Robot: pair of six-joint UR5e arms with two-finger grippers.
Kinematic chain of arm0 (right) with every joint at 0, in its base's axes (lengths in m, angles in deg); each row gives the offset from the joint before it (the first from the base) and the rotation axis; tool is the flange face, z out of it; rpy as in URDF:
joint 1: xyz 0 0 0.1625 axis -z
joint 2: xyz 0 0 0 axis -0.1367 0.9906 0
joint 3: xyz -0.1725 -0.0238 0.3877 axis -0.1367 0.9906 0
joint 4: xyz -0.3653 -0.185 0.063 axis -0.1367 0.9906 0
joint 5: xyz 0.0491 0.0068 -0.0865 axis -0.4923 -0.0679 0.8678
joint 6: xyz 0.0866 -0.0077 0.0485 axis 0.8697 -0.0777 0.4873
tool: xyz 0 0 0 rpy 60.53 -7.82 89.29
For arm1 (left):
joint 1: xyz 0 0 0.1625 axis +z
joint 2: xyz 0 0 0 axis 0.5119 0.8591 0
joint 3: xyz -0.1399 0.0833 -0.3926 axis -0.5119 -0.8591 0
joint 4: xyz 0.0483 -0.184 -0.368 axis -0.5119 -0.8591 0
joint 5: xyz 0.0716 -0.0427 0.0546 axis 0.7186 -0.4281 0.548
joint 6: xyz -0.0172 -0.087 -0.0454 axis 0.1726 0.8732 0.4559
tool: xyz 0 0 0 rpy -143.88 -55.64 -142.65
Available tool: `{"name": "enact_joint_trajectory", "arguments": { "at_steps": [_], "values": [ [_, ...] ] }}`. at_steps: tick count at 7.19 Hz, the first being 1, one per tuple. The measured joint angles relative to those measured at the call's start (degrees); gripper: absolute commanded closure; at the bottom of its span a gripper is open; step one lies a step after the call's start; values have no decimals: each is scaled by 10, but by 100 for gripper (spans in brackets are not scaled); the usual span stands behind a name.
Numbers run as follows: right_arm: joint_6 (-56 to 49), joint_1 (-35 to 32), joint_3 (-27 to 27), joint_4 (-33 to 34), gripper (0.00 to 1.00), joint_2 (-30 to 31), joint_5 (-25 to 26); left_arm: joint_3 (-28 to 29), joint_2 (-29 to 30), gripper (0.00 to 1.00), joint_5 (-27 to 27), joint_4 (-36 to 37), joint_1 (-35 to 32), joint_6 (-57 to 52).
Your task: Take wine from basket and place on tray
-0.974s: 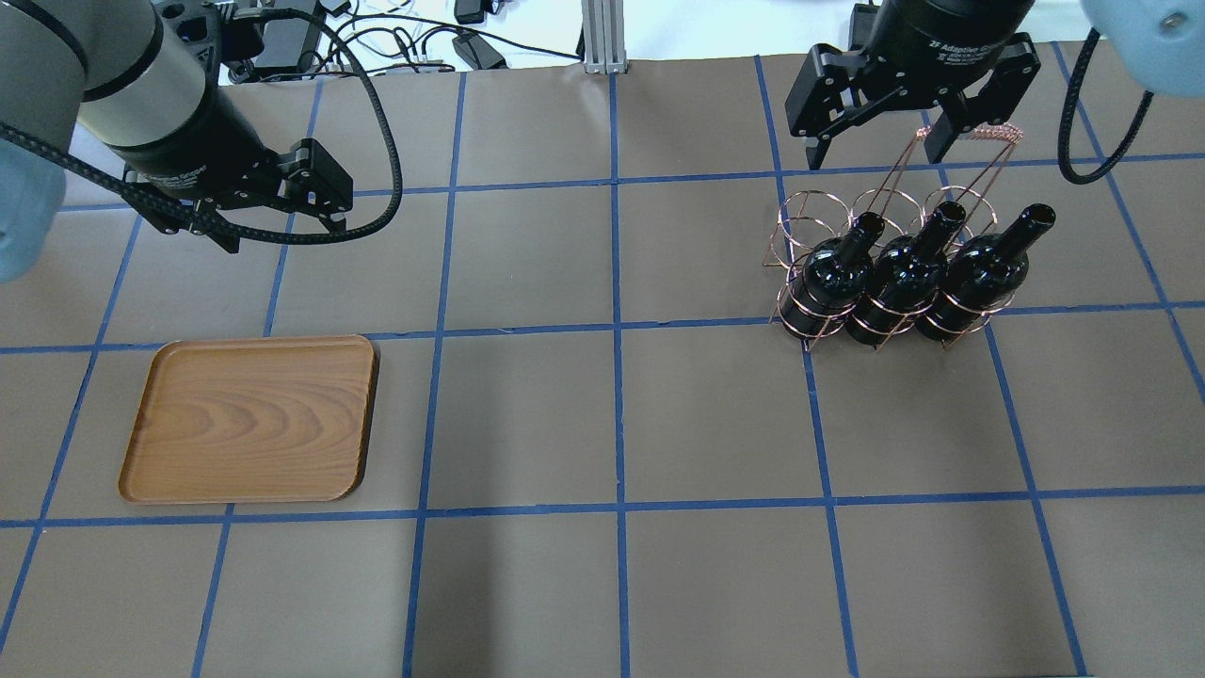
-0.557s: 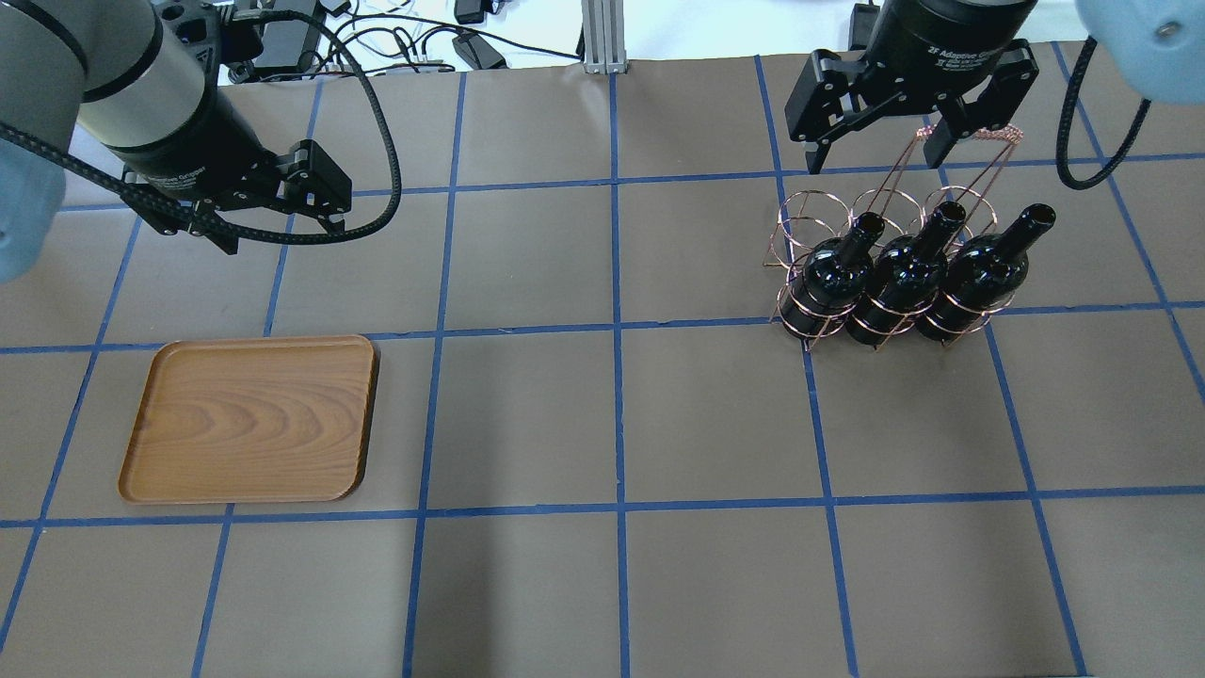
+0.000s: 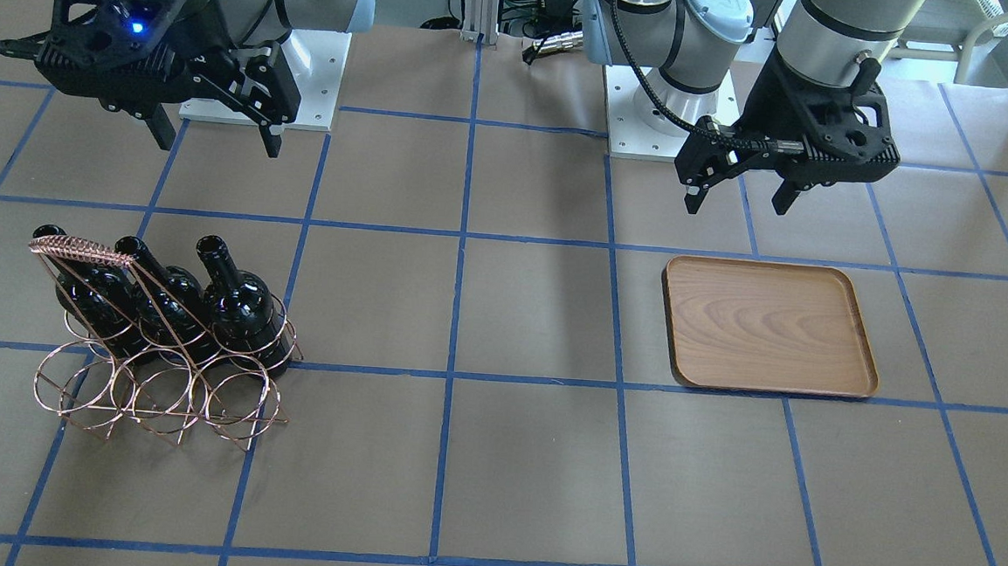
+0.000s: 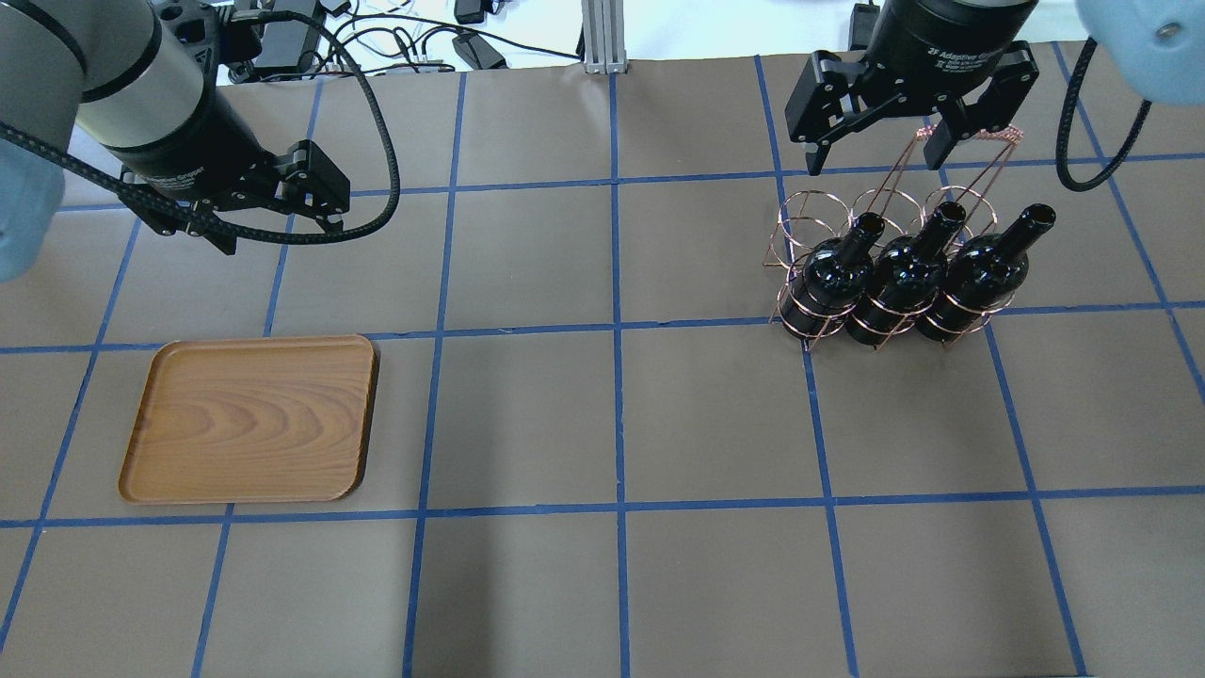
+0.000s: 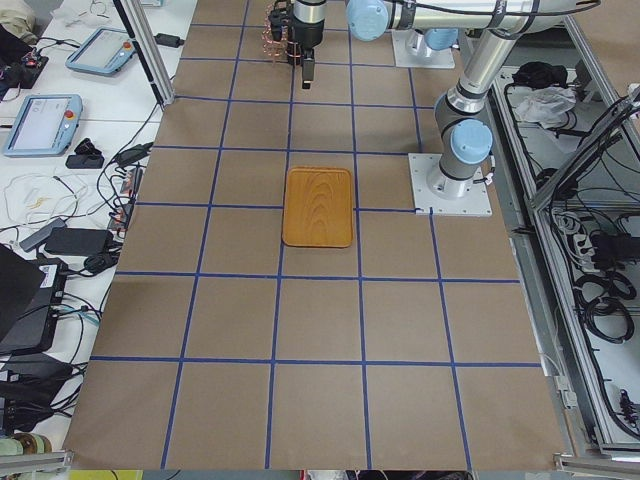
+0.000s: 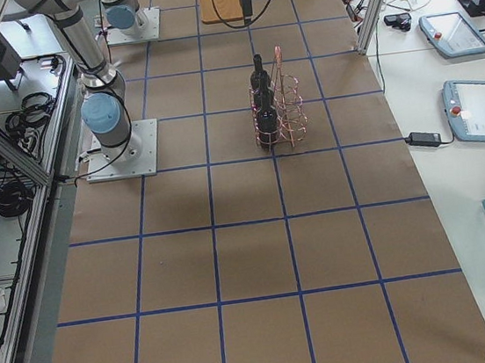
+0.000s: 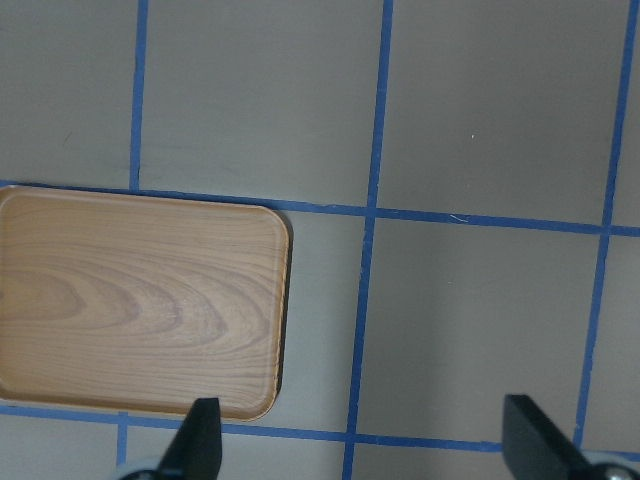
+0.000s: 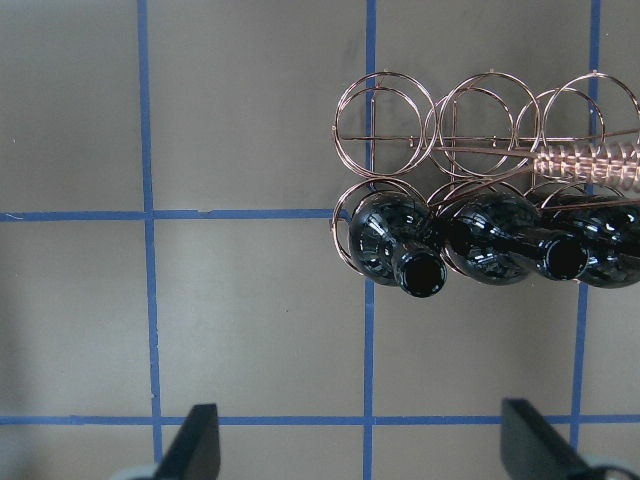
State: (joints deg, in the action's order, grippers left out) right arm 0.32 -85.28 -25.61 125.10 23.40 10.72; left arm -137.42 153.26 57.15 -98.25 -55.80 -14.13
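Note:
Three glossy dark wine bottles stand side by side in the copper wire basket on the table's right half, necks pointing up. They also show in the front view and the right wrist view. My right gripper is open and empty, above the basket's coiled handle side and clear of the bottles. The empty wooden tray lies at the left, also in the left wrist view. My left gripper is open and empty, above the table near the tray.
Brown table with a blue tape grid. The arms' white base plates stand at the robot's edge. Cables and an aluminium post lie at the far edge. The basket's outer row of rings holds nothing.
Nothing: the right gripper is still above the basket. The bottles, basket, tray and left gripper have stayed in place.

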Motion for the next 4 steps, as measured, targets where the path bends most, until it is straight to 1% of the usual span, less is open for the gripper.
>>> {"name": "enact_joint_trajectory", "arguments": {
  "at_steps": [2, 3, 4],
  "values": [
    [-21, 18, -1, 5, 0, -5, -4, 0, 0, 0, 0, 0, 1, 0],
    [-51, 50, -7, 12, 1, -11, -7, 0, 0, 0, 0, 0, 2, 0],
    [-78, 86, -30, 32, 1, -16, -8, 0, 0, 0, 0, 0, 2, 0]
  ]
}}
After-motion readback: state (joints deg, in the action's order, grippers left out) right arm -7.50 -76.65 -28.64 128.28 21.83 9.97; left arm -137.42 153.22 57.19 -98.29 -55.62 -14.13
